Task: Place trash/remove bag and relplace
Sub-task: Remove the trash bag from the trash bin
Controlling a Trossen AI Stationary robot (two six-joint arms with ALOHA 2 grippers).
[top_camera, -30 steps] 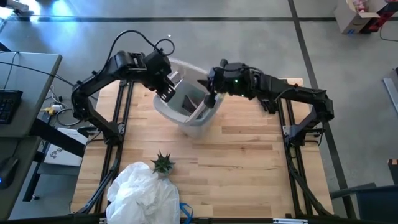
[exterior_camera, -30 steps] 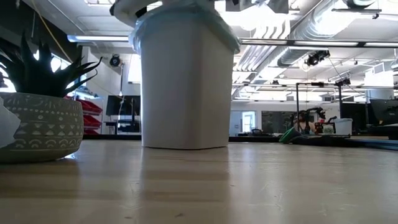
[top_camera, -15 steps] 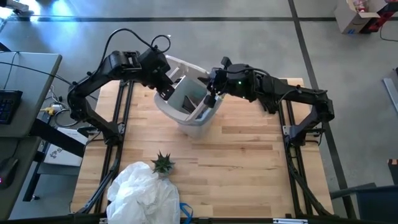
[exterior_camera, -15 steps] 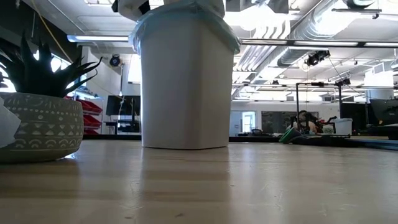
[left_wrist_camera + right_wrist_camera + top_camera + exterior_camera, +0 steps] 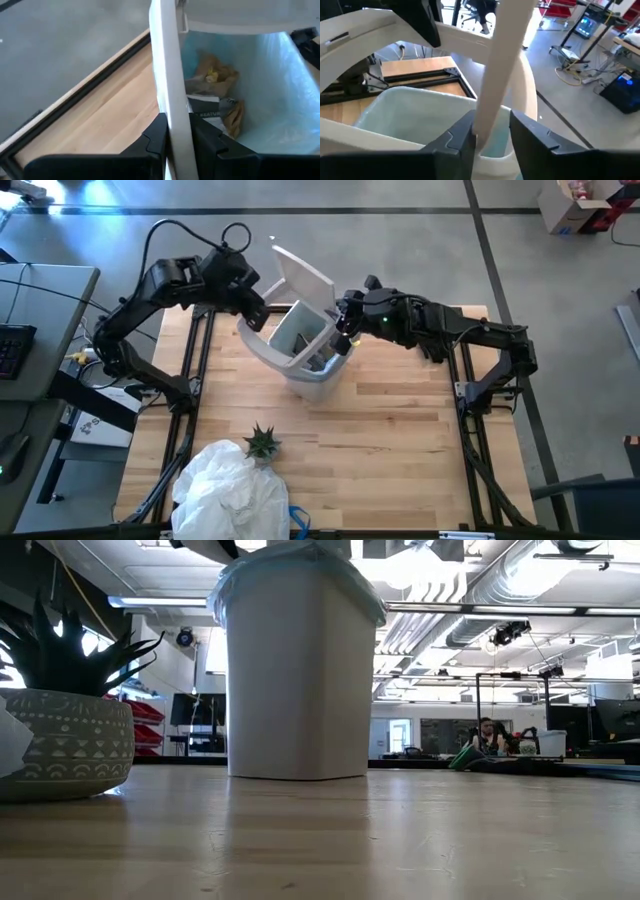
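A white bin [image 5: 310, 375] stands at the table's far middle, lined with the light-blue bag [image 5: 280, 90]. Brown paper trash [image 5: 215, 80] lies inside it. The bin's white lid [image 5: 300, 275] is tipped up over the bin's far-left side. My left gripper [image 5: 256, 318] is shut on the lid's rim. My right gripper [image 5: 343, 342] is open at the bin's right side. Its fingers stand on either side of a white strip of the lid [image 5: 505, 50]. My left gripper pinches the lid's thin white rim [image 5: 170, 107] between its two fingers, slanting down from the far left. The rim runs on past the fingers over the bin's opening, and that side of the lid is raised off the bin. My right gripper: the strip lies close along one finger [image 5: 462, 137], with a gap to the other. I cannot tell whether it touches.
A small potted plant [image 5: 262, 442] stands near the table's front left, large in the low view [image 5: 70, 720]. A heap of white plastic [image 5: 230, 490] lies beside it at the near edge. The table's right half is bare wood [image 5: 420, 440].
My left gripper has gone up and toward the table's far-left corner with the lid's rim. The lid has tipped up on that side, so its flat white flap now stands beyond the bin. The bin has stayed where it was.
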